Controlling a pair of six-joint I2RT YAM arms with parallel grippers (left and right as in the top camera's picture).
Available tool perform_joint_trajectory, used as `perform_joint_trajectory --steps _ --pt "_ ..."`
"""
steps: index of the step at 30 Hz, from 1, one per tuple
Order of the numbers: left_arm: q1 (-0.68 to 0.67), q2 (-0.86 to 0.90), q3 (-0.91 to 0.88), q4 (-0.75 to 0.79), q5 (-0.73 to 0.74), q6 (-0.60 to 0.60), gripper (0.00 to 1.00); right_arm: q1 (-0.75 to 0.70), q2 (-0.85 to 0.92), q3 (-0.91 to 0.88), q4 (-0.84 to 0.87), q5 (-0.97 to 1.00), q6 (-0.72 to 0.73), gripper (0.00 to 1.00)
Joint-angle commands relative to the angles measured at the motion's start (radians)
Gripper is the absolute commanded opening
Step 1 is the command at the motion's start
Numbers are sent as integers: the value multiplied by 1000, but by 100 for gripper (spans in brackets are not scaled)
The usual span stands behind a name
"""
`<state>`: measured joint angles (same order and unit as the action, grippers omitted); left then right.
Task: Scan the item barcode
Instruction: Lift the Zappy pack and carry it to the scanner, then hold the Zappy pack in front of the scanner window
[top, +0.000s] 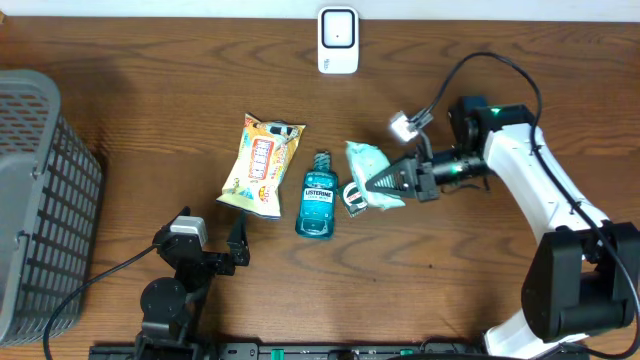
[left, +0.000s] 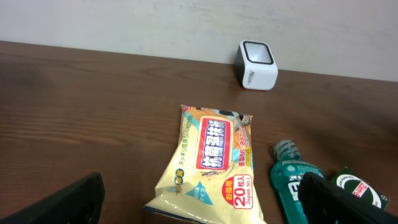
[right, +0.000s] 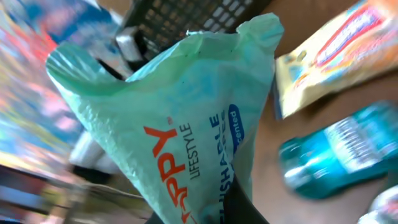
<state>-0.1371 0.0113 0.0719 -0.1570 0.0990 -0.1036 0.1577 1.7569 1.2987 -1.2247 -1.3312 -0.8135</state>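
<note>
Barcode scan, early stage. We find the right gripper (top: 385, 183) clamped on one end of the green pack (top: 368, 165), which lies right of the bottle (top: 318, 192) near mid-table, with a small dark item (top: 355, 198) just beside it. From above we cannot be sure whether the pack is clear of the wood or only tipped up on it. In the right wrist view its printed face fills the frame and we make out no barcode there. The scanner (top: 338, 40) stands at the far edge, well apart from the pack, so we judge the grasp made and the carry, the turning of the code to the window and the scan itself all left to do. The left gripper (top: 212, 238) rests at the near edge with its fingers spread wide and nothing between them, facing the yellow pack (top: 262, 165). The table (top: 480, 290) is dark wood grain, a grey basket (top: 40, 200) stands at its left end, and a pale wall (left: 124, 22) rises behind
</note>
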Motion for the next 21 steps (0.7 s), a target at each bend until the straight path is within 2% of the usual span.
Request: perform_joint_trajectory --steps 1,3,5,7,17,21 --pt "4 0 -16 -26 6 10 98 60 -10 11 198 86 155 1" --pt "4 0 -16 -26 6 10 98 97 -10 11 367 204 328 1" --pt "4 0 -16 -26 6 10 98 145 -10 11 535 407 538 1" --pt "4 0 -16 -26 6 10 98 192 -10 11 657 603 653 1" --pt "4 0 -16 -26 6 10 98 323 27 11 1090 1218 735 1" --pt "4 0 -16 -26 6 10 98 320 111 47 1217 1306 735 1"
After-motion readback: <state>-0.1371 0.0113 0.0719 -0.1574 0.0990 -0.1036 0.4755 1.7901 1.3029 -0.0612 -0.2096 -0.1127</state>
